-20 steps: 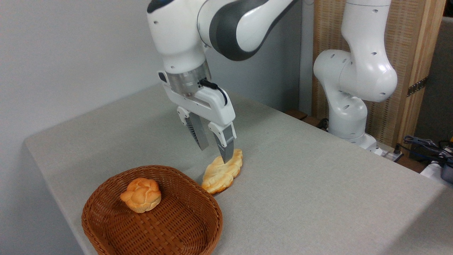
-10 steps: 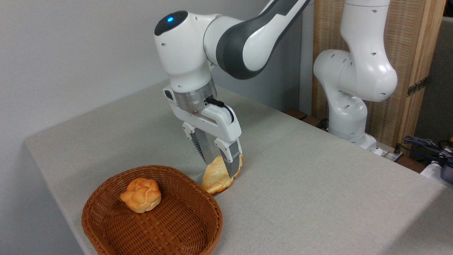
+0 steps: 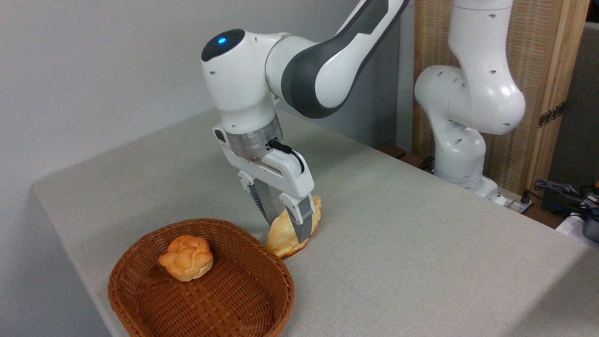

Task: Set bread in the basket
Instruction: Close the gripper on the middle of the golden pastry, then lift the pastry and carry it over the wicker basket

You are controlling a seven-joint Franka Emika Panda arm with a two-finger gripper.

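1. The bread was a long, flat loaf, pale gold with browner edges and a fairly smooth, creased surface. Its near end pointed toward the basket and its far end showed just past the gripper's right finger.
2. The bread lay on the grey table, just outside the basket's far right rim, near the table's front-left part.
3. The gripper pointed down over the middle of the bread, one finger on each long side. The fingers stood close against the loaf, but whether they were pressing on it could not be told.
4. The basket was a shallow, reddish-brown wicker one with rounded corners and a thick rim. It sat at the front-left corner of the table, its near edge cut off by the bottom of the picture.
5. A small round orange-brown bun rested inside the basket toward its far left side; the right and near parts of the basket floor were bare weave.
6. The near tip of the bread came close to the basket rim; contact could not be judged.
7. To the right of the bread the table ran wide and bare toward its right edge. Behind the gripper it stretched bare to the back edge by the wall.
8. The arm's white base stood off the table's far right edge, well apart from the bread.
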